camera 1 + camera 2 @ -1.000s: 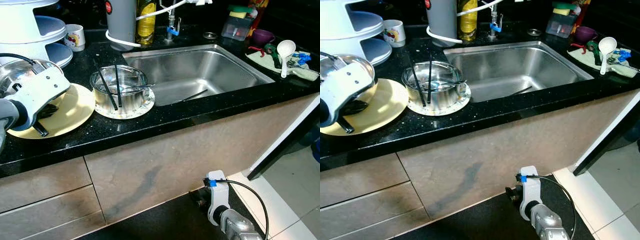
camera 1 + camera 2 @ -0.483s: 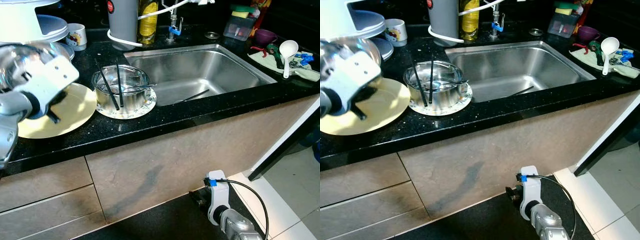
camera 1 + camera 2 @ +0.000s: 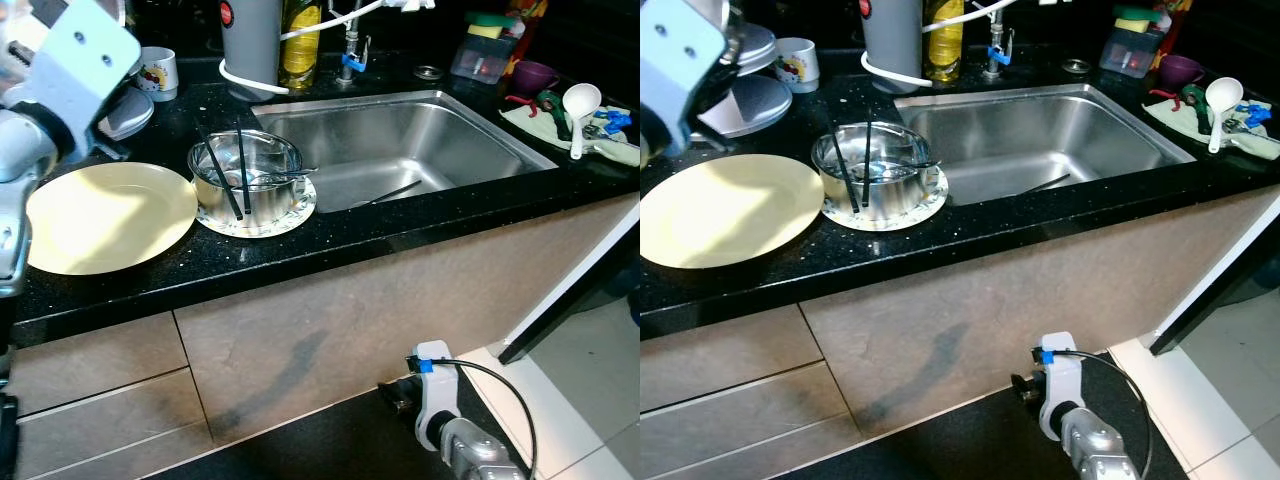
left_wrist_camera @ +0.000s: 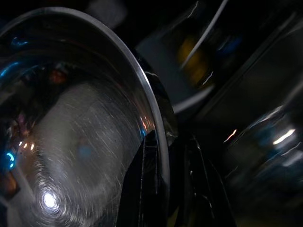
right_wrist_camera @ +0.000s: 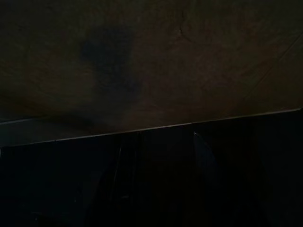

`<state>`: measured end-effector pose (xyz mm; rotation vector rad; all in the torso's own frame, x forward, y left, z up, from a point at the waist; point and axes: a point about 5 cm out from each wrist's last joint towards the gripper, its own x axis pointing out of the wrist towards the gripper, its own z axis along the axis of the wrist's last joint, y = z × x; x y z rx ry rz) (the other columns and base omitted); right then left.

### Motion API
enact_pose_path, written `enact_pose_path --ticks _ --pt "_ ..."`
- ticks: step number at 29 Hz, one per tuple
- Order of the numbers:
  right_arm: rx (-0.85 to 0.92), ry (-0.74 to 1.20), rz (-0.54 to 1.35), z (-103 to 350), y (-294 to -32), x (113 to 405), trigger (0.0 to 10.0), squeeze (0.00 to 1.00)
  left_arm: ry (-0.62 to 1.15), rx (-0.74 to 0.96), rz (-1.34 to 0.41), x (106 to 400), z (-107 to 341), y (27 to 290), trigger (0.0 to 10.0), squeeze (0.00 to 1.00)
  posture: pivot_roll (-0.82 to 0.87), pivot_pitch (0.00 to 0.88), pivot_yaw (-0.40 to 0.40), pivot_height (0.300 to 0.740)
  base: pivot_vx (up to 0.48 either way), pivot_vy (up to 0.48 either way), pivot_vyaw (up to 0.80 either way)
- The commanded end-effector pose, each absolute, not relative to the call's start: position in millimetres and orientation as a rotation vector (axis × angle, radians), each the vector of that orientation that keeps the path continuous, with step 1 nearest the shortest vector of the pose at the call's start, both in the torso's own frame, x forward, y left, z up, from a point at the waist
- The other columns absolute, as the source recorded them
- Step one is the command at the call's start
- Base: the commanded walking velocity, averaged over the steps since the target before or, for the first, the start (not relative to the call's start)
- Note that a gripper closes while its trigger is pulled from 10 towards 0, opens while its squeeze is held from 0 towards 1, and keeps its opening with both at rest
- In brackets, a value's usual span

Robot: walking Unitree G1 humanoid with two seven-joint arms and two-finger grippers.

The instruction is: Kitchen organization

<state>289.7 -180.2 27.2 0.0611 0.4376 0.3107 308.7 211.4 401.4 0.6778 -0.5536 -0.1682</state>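
The left gripper (image 4: 165, 156) is raised at the far left of the black speckled counter (image 3: 330, 235), its black fingers clamped on the thin rim of a round, shiny steel bowl (image 4: 71, 132). Below it a smooth yellow plate (image 3: 105, 215) lies flat, beside a steel pot (image 3: 245, 180) holding two black chopsticks (image 3: 225, 175). The right gripper (image 3: 395, 400) hangs idle near the floor; I cannot tell its fingers.

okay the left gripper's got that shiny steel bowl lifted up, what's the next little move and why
Probably carry the steel bowl, pinched at its rim by the left gripper, toward the sink. It is raised clear of the yellow plate.
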Motion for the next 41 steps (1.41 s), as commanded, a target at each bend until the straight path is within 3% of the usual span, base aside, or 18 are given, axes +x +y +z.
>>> enact_pose_path --ticks 1,2,4,15,21,23,31,41 --pt "0.074 0.462 0.293 21.7 -183.3 285.5 10.0 0.00 -0.688 0.626 -0.347 294.8 409.5 183.8 0.0 0.00 -0.07 0.163 -0.075 0.740 0.000 0.000 0.00" --pt "0.074 0.462 0.293 21.7 -183.3 285.5 10.0 0.00 -0.688 0.626 -0.347 294.8 409.5 183.8 0.0 0.00 -0.07 0.163 -0.075 0.740 0.000 0.000 0.00" --pt "0.074 0.461 0.292 21.6 -183.4 285.4 10.0 0.00 -0.728 0.512 -0.541 289.6 398.6 157.2 0.0 0.00 -0.07 0.163 -0.075 0.740 0.000 0.000 0.00" --pt "0.073 0.463 0.286 21.2 -185.3 283.7 10.0 0.00 -0.796 0.258 -0.866 275.9 386.0 124.8 0.0 0.00 -0.08 0.166 -0.071 0.740 0.000 0.000 0.00" --pt "0.071 0.463 0.285 21.2 -186.1 283.7 10.0 0.00 -0.701 0.185 -1.039 270.9 371.6 112.7 0.0 0.00 -0.08 0.166 -0.071 0.740 0.000 0.000 0.00" --pt "0.070 0.462 0.285 21.2 -186.2 283.4 10.0 0.00 -0.529 0.187 -1.179 266.2 346.8 105.2 0.0 0.00 -0.08 0.167 -0.071 0.740 0.000 0.000 0.00" --pt "0.067 0.464 0.281 21.2 -187.2 283.2 10.0 0.00 -0.355 0.191 -1.285 260.9 320.4 101.3 0.0 0.00 -0.08 0.167 -0.071 0.740 0.000 0.000 0.00" --pt "0.068 0.464 0.277 20.9 -187.9 283.2 10.0 0.00 -0.337 0.158 -1.324 254.5 318.6 98.8 0.0 0.00 -0.08 0.167 -0.071 0.740 0.000 0.000 0.00"
